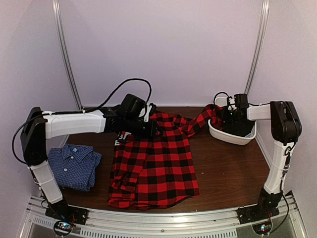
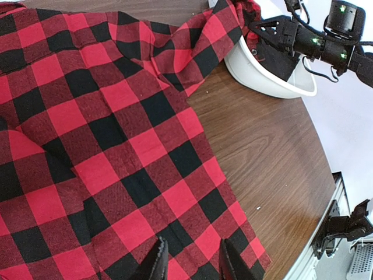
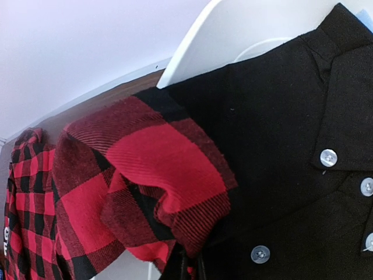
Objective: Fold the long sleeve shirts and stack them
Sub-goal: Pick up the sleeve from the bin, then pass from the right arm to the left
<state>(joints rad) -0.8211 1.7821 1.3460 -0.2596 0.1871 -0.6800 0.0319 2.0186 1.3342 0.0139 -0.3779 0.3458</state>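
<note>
A red-and-black plaid shirt [image 1: 153,168] lies spread flat across the middle of a dark wooden table [image 1: 223,168], one sleeve stretching back and right to the rim of a white basin [image 1: 233,139], which holds a black buttoned garment [image 3: 280,146]. The right gripper [image 3: 187,269] is at the basin, its tips drawn close together on the bunched end of that sleeve. The left gripper [image 2: 194,258] hovers above the upper middle of the shirt with its fingers partly apart over the plaid, and a folded blue check shirt [image 1: 74,166] rests at the table's left edge, just beside the plaid one.
</note>
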